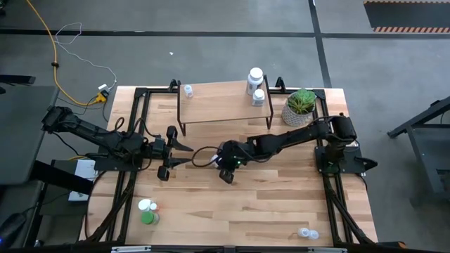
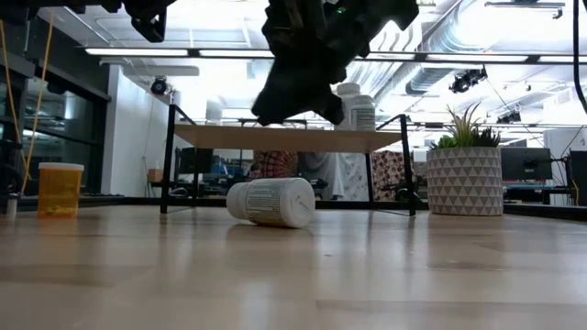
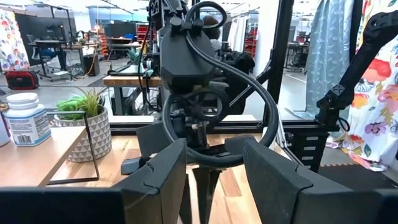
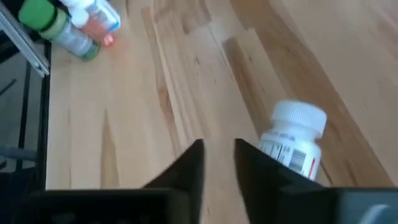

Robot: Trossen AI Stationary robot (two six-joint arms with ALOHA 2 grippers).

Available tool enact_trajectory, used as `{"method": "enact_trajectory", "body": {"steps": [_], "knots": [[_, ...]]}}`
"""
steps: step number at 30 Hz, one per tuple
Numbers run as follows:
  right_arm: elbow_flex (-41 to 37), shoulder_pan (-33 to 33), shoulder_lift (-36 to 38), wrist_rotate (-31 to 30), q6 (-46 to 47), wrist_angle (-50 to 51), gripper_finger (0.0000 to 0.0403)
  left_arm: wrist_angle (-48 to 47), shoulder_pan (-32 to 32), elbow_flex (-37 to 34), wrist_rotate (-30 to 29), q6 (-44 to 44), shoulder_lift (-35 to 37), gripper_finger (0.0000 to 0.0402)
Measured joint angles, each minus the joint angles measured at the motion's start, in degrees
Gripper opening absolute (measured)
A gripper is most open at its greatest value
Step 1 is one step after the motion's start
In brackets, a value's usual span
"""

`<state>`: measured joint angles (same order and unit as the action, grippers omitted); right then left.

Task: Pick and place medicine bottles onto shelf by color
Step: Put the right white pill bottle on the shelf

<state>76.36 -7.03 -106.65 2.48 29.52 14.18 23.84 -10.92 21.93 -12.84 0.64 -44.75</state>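
**Right pincer over a fallen white bottle**

On the desk, the left pincer hangs in front of the shelf, its fingers standing well apart around nothing. Near the desk's front left corner lie a green bottle and a white-capped one. At mid-desk the right pincer hovers with a narrow gap, gripping nothing, above a white bottle lying on its side. Two white bottles stand at the shelf's right end, beside a potted plant.

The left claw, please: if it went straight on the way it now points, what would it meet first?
Most likely the right arm's wrist, dead ahead of the open left claw over the table; how far off it is is unclear.
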Motion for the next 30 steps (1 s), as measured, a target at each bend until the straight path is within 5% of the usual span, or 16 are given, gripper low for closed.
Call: {"method": "enact_trajectory", "body": {"steps": [5, 12, 17, 22, 30], "knots": [[0.00, -0.71, 0.00, -0.92, -7.14, -4.06, 0.0193, 0.02, -0.01, 0.00, 0.00, -0.31, 0.00, 0.0149], [2.93, -3.11, 0.00, -11.12, -15.90, -2.60, 0.0313, 0.00, 0.00, 0.00, -0.02, -0.26, -0.02, 0.0149], [9.72, -1.33, -1.53, -15.20, -9.08, 7.58, 0.0327, 0.00, 0.00, 0.00, 0.00, -0.24, -0.02, 0.0149], [15.22, 1.84, -5.12, -12.89, -1.94, 17.29, 0.0328, 0.02, 0.00, 0.00, 0.00, -0.22, -0.02, 0.0149], [15.73, 4.73, -9.89, -7.93, -0.97, 17.69, 0.0328, 0.02, -0.02, 0.00, 0.00, -0.39, -0.02, 0.0149]]}}
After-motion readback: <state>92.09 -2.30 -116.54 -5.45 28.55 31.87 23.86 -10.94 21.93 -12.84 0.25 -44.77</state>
